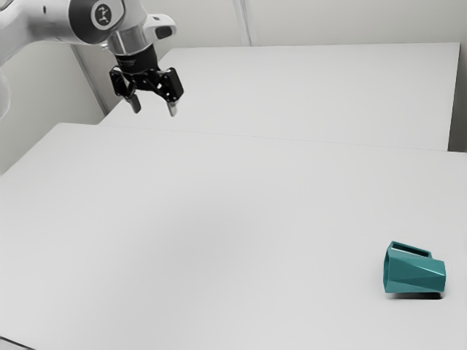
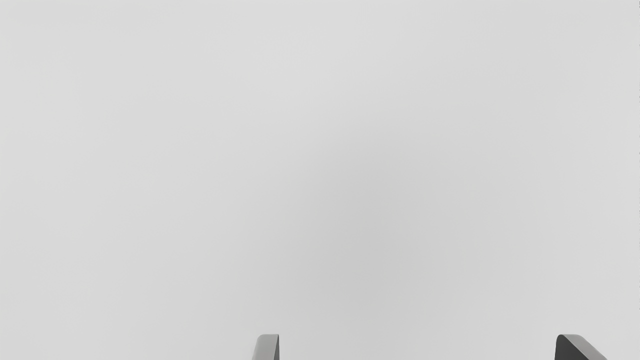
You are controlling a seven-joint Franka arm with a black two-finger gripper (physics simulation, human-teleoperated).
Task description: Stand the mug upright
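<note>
- Claw [image 1: 155, 110] of mine is hanging high over the white desk [image 1: 182, 219], near its far edge, toward the exterior view's left.
- I am holding its two fingers [image 2: 266, 349] spread, with a wide gap showing between them.
- Both tips are pointing down, standing clear of the desktop, and pale desk surface is showing between them in my wrist view.
- A soft grey shadow [image 2: 370, 250] is spreading over that surface, reaching into the gap between my fingers.
- My white arm [image 1: 47, 23] is coming in from the exterior view's upper left, bending down to the black body of the claw.
- The teal mug [image 1: 416, 273] is lying on its side on the desk, over at the exterior view's right and nearer that camera than I am.
- Its handle [image 1: 412, 249] is showing along its upper side, and a thin dark shadow is running beneath its body.
- I am hanging well apart from the mug, above the height where it is lying, and my fingers are touching neither it nor the desk.
</note>
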